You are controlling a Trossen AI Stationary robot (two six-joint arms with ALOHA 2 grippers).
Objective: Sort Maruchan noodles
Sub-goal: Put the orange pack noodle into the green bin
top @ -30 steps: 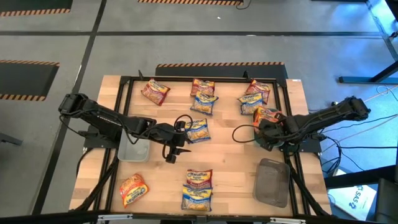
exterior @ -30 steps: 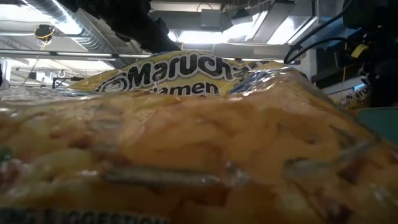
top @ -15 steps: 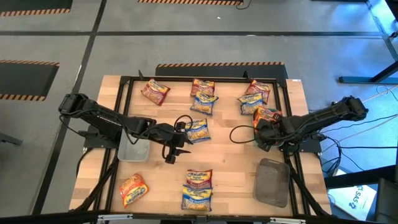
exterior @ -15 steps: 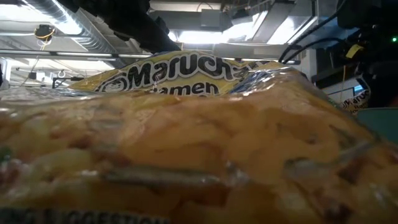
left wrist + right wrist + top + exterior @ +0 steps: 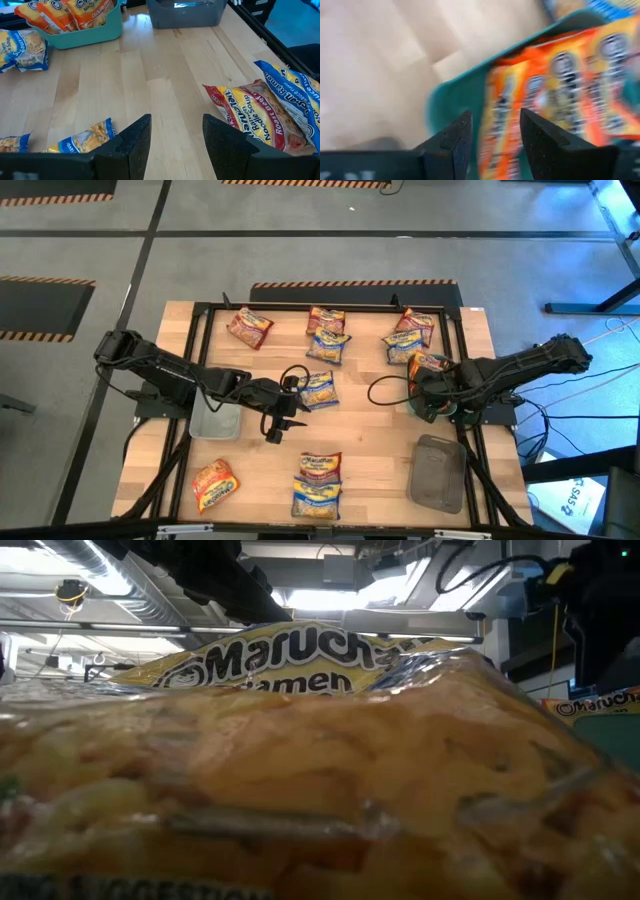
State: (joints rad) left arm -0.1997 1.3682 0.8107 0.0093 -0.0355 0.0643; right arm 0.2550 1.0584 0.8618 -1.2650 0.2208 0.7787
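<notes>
Ramen packets lie flat and scattered on the wooden table: maroon ones (image 5: pixel 249 328), blue-and-yellow ones (image 5: pixel 318 389), an orange one (image 5: pixel 215 483) and a maroon and blue pair (image 5: pixel 317 480) at the near edge. More orange packets (image 5: pixel 65 11) lie in a teal tray (image 5: pixel 95 34). My left gripper (image 5: pixel 285 408) hovers open over bare wood at mid-table (image 5: pixel 176 135), between the blue-and-yellow packet (image 5: pixel 82 140) and the maroon one (image 5: pixel 255 117). My right gripper (image 5: pixel 425 390) is open above the teal tray (image 5: pixel 455 100) and its orange packets (image 5: pixel 555 85).
A clear tray (image 5: pixel 215 421) sits on the table's left side and a grey tray (image 5: pixel 438 472) at its right near corner. A black frame (image 5: pixel 330 306) rings the work area. In the low view one packet (image 5: pixel 300 790) right at the lens blocks most of the table.
My right arm has shifted a little above the teal tray, and its cable loop has swung toward the table's left. In the low view the arm has cleared away and an orange packet now shows lying on the teal tray. The left arm has kept still.
</notes>
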